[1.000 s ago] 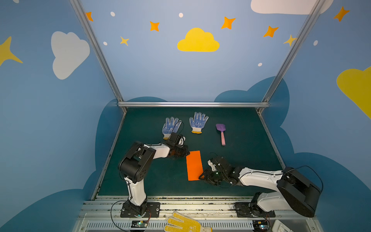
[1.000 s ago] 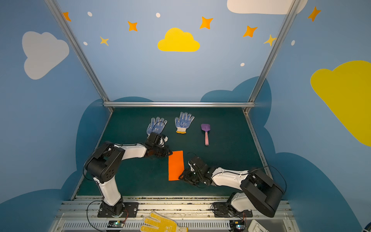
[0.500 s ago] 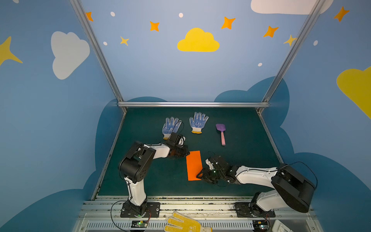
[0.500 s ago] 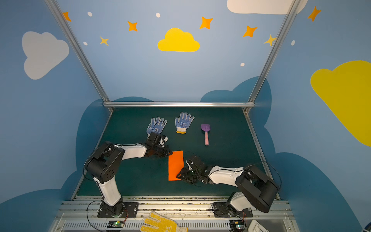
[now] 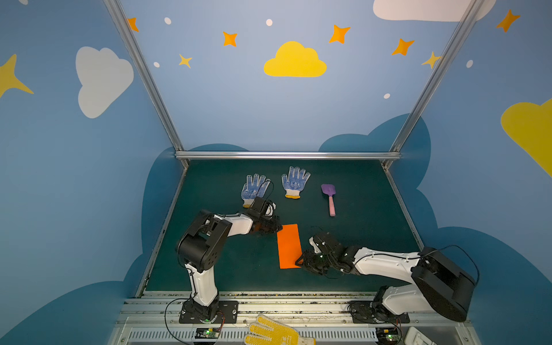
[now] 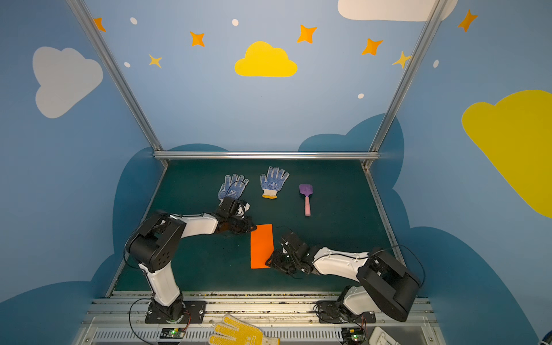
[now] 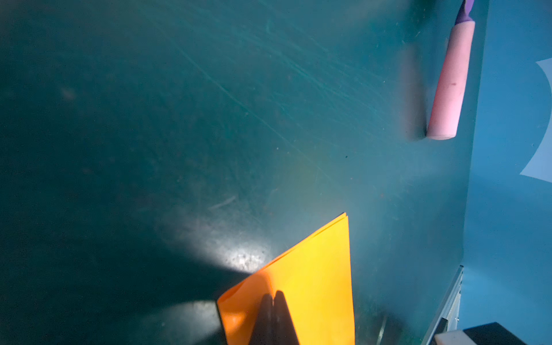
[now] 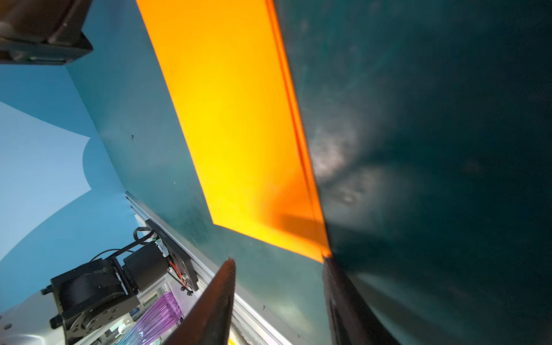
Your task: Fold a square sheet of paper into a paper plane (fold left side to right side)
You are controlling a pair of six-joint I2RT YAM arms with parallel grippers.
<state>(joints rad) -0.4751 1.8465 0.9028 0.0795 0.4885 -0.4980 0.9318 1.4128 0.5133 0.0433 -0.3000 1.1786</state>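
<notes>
Dark green worktop (image 5: 358, 239), surface scuffed. Far side: blue-dotted glove (image 5: 252, 191) and second blue-dotted glove (image 5: 295, 182), both flat, fingers toward the back wall, near each other and not touching. First one's cuff is partly hidden. Right of them, apart: toy shovel (image 5: 329, 198), lying flat, purple blade to the back, pink handle to the front. Yellow dotted glove (image 5: 274, 331) is off the worktop, on the slotted metal panel (image 5: 328, 336) at the front edge. Blue walls with cloud and star decals, yellow cloud (image 5: 294, 61) centred on the back one. Aluminium frame rail (image 5: 286, 155) runs along the back.
</notes>
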